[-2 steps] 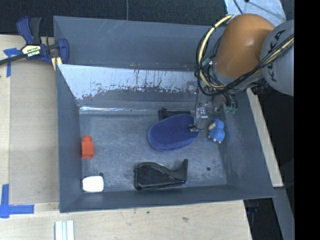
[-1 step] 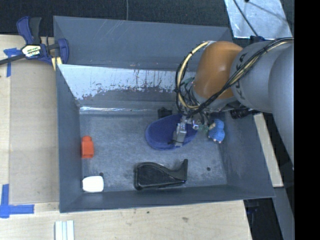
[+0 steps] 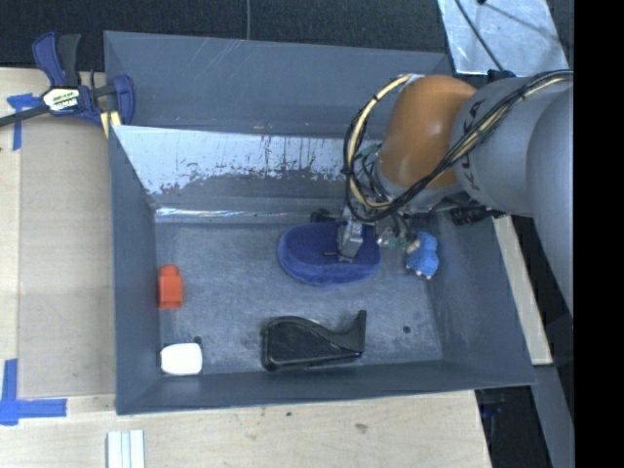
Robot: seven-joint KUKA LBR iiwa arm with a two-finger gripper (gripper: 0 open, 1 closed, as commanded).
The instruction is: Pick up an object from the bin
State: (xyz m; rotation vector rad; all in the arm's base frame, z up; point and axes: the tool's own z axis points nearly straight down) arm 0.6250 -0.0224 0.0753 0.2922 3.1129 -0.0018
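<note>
Since the grey metal bin [image 3: 136, 291] has a scuffed, speckled floor, stuff stands out. I see the gripper [image 3: 349, 244] right over a round blue dish [image 3: 312, 261] at back-middle, can't tell if it's open or gripping. There's a small blue toy [image 3: 422, 256] just right, a black curved piece [image 3: 312, 342] in front, and an orange block [image 3: 171, 287] and a white lump [image 3: 181, 359] well left.

You see a thick grey arm [image 3: 522, 149], its casing smooth and rounded. The wrist carries a glossy orange-brown dome cover [image 3: 424, 130]. Black and yellow cables [image 3: 366, 139] loop round that cover in arcs. The gripper [image 3: 349, 245] is small, silvery metal with dark parts.
</note>
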